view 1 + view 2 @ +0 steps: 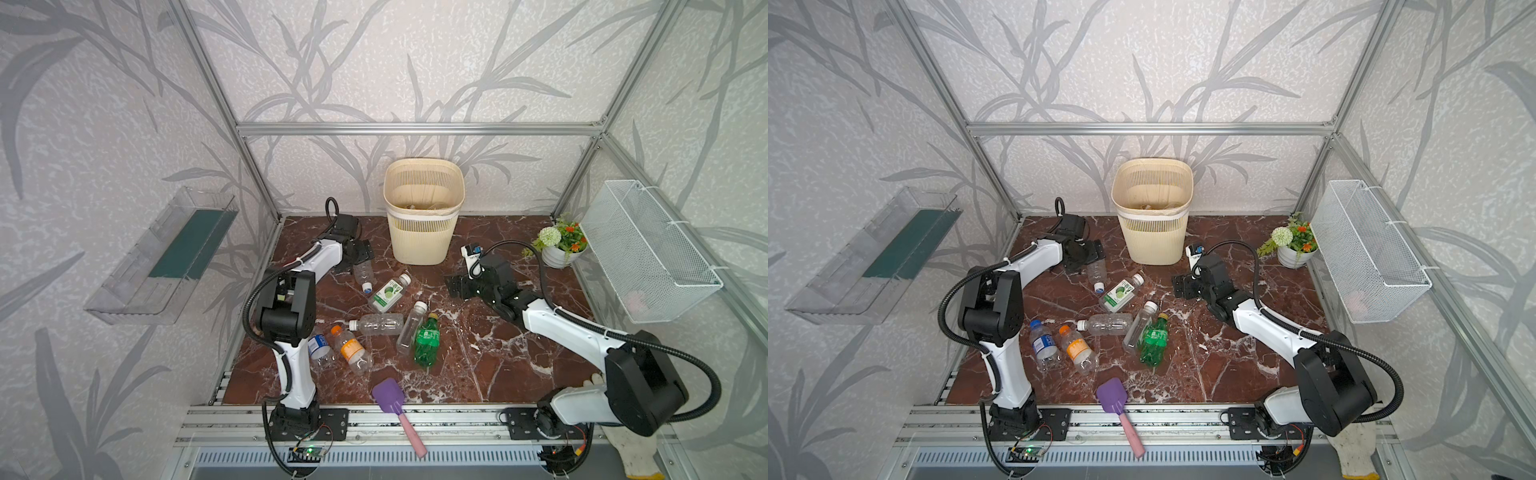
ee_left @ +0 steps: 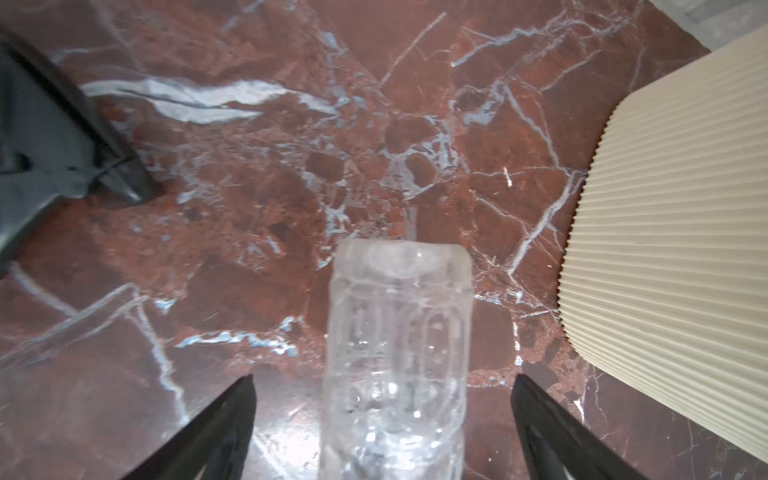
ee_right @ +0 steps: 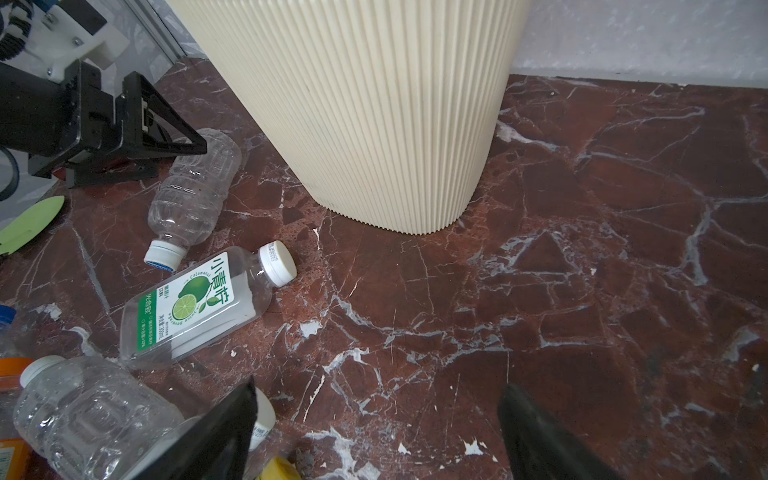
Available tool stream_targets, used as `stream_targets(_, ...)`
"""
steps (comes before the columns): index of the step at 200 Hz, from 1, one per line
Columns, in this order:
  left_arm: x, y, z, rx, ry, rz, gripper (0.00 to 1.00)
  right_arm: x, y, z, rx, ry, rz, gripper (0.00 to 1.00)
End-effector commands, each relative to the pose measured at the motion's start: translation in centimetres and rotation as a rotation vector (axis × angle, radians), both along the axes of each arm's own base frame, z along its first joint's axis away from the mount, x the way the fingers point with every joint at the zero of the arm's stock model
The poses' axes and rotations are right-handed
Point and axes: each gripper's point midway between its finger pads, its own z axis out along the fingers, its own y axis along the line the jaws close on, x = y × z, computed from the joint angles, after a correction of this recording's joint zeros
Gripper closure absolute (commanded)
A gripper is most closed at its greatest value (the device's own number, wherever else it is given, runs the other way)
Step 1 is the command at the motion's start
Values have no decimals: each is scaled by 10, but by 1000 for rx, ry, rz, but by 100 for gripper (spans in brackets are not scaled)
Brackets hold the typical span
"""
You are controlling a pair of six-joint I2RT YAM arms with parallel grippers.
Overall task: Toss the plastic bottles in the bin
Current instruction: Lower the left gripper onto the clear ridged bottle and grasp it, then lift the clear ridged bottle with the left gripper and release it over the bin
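Your left fingers (image 2: 224,424) are spread astride, not touching, a clear ribbed plastic bottle (image 2: 399,353) lying on the red marble counter (image 1: 478,353); the cream slatted plastic bin (image 1: 422,232) stands just right of it, far middle. Your right fingers (image 3: 536,428) gape empty.

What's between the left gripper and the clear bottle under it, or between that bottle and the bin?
Nothing visible. The left gripper has its open jaws on either side of the clear bottle, with gaps on both sides, and only bare table lies between the bottle and the bin.
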Motion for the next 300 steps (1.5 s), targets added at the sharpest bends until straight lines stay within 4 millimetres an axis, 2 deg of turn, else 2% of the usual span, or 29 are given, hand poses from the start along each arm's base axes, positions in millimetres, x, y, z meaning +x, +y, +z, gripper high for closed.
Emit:
stream_targets(1,1,-7,-8,14,29,-32,7,4,1,-1,9,-8,-9,9)
stream_targets(29,-1,-5,-23,28,68,-26,8,6,0,-2,6,-9,-16,9)
stream_targets(76,-6,1,-33,58,90,-11,14,7,-2,-1,4,-11,-26,9)
stream_targets(134,-11,2,-29,61,65,-21,28,8,-1,-1,16,-8,-30,10)
stream_targets(149,-13,3,-29,62,67,-23,35,9,0,-2,20,-5,-30,10)
stream_targets(189,-18,6,-18,70,34,-20,45,9,1,4,24,-13,-27,11)
stream_targets(237,-34,11,10,72,-51,-31,47,9,1,-3,7,6,-20,11)
stream_targets(300,-61,18,105,32,-331,-8,47,13,10,-15,24,43,0,12)
